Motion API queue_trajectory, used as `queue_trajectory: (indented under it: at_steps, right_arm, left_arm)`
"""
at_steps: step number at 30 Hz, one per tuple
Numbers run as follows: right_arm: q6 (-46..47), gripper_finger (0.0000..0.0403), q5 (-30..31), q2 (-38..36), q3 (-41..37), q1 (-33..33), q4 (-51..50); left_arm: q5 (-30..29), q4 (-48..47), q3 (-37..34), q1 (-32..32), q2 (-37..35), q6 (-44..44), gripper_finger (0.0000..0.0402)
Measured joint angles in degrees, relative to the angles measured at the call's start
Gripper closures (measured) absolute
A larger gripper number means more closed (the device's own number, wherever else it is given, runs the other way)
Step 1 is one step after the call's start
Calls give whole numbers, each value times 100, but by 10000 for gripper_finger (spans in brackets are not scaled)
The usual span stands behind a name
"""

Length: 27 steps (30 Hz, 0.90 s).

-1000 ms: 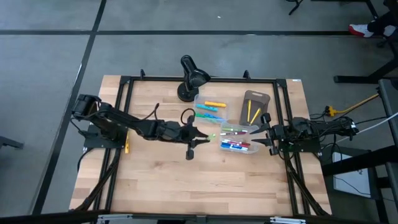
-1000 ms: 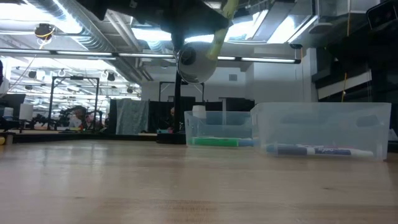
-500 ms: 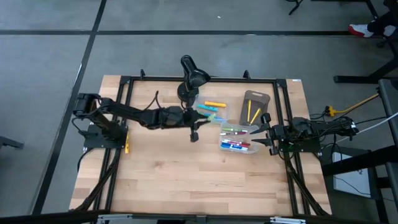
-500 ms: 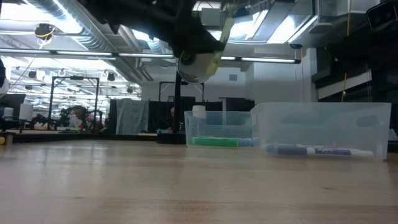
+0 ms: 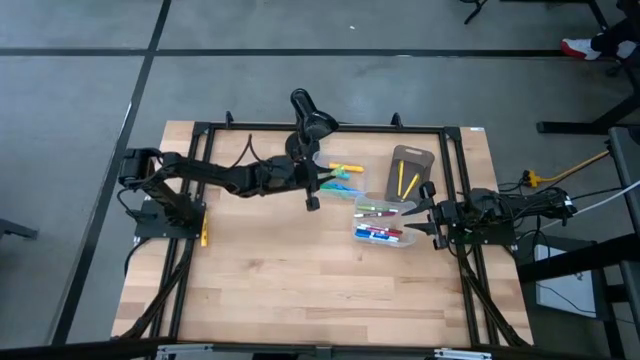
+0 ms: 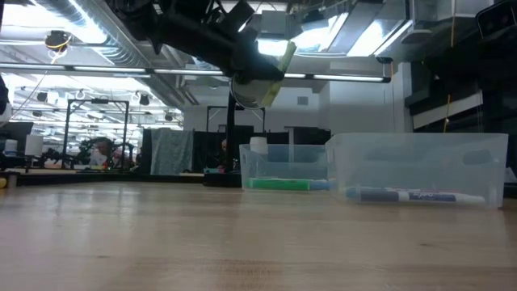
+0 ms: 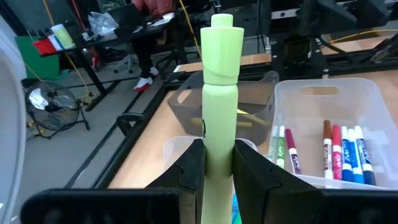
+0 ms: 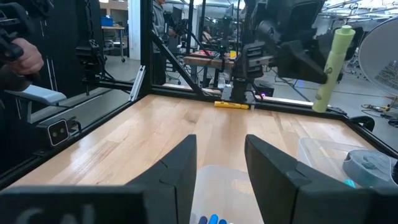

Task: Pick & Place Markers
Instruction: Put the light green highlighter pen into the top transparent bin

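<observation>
The left gripper (image 7: 217, 165) is clamped on a light green marker (image 7: 219, 87), held above a clear bin (image 5: 338, 176); its wrist view shows this grip. The right gripper (image 8: 221, 168) waits with fingers apart beside another bin (image 5: 383, 222) of markers (image 5: 377, 234).

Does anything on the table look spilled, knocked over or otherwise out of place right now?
Just one thing stands out. The markers lie inside the clear bins and the grey tray, but one yellow marker lies loose on the table by the left arm's base. The left hand holds a light green marker above the bins.
</observation>
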Motion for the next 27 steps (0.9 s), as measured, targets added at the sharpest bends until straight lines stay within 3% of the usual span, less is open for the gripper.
queue_trajectory:
  at_steps: [10, 16, 22, 27]
  right_arm:
    - [0, 267, 0, 0, 0, 0, 0]
    - [0, 267, 0, 0, 0, -1, -1]
    - [0, 267, 2, 0, 0, 0, -2]
    - [0, 267, 1, 0, 0, -1, -2]
  left_arm:
    - [-332, -153, -2, 93, 1, 117, 349]
    - [-597, 183, -9, 91, 485, 128, 349]
    - [-1754, 851, -10, 80, 1057, 605, 345]
    - [-1796, 904, -9, 56, 1177, 512, 336]
